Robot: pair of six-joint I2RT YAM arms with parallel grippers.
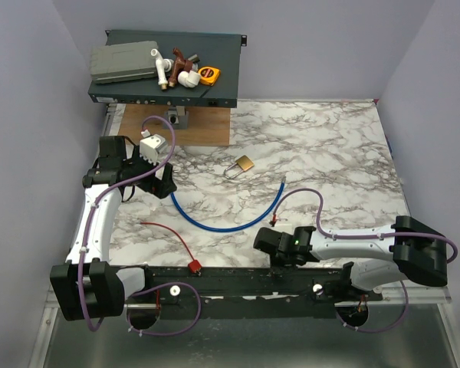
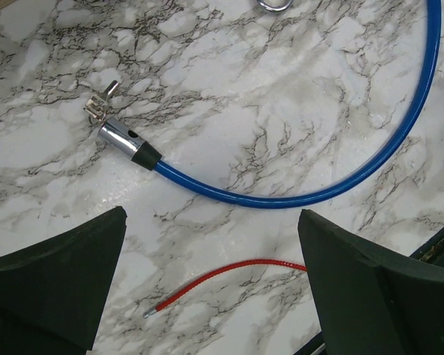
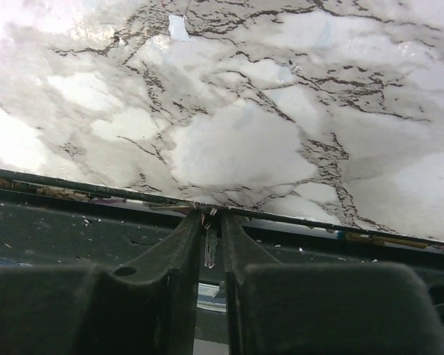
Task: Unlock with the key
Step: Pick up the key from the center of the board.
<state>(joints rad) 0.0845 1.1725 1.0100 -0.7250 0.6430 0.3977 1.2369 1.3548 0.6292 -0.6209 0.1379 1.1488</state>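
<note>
A small red cable lock's body lies at the table's front edge, and its thin red cord (image 1: 169,234) runs back left. The cord's free end (image 2: 207,277) lies under my left gripper (image 2: 212,244), which hovers open and empty near the blue cable lock's metal end (image 2: 122,140); in the top view that gripper (image 1: 159,186) is at the left. The brass padlock (image 1: 245,163) lies mid-table. My right gripper (image 1: 265,244) rests low at the front edge, right of the red lock, fingers (image 3: 189,244) together. A thin silvery sliver shows in the slit; I cannot tell what it is.
The blue cable lock (image 1: 222,226) curves across the table's middle. A black rack box (image 1: 165,69) at the back left carries a grey case, pipe fittings and a tape measure. A wooden board (image 1: 207,126) lies in front of it. A black rail (image 1: 238,280) runs along the front edge.
</note>
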